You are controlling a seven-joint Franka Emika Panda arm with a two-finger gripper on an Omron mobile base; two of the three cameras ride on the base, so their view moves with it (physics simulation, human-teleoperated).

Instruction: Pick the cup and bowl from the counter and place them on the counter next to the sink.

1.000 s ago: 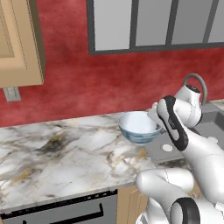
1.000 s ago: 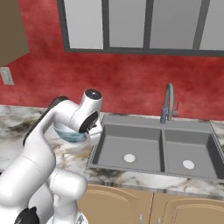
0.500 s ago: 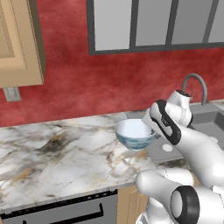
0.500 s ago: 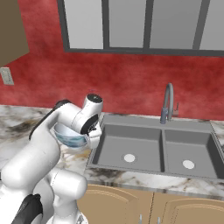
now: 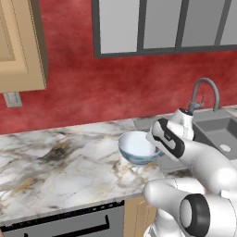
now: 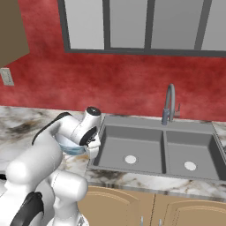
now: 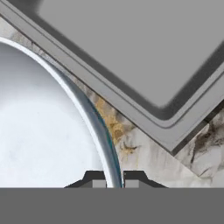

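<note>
I'm pinching the bowl (image 7: pixel 52 118) by its rim, jaws nearly closed with one finger inside the wall and one outside, rim edge running straight up between the tips (image 7: pixel 113 183). From the left base camera the bowl (image 5: pixel 137 148) is sitting just off my wrist, tilted a little, and I can't tell whether its base is touching the surface (image 5: pixel 60 166) or hanging slightly above it. For this step I'm judging the job as a gentle set-down: keeping the pinch square on the rim, lowering until the narrow base is flat, then opening and backing straight off so the rim isn't dragged. Beyond my fingertips a bare strip of veined marble (image 7: pixel 131 144) is lying between the bowl and the raised lip of the sink (image 7: pixel 144 57); it's narrow, so I'm treating that lip as the hard limit and not swinging toward the basin. The right base camera shows the bowl (image 6: pixel 69 145) partly behind my arm, just beside the sink (image 6: pixel 154 150). Far more open room is lying on the marble away from the basin. Faucet (image 6: pixel 169 103) and red wall at the back are well clear.
</note>
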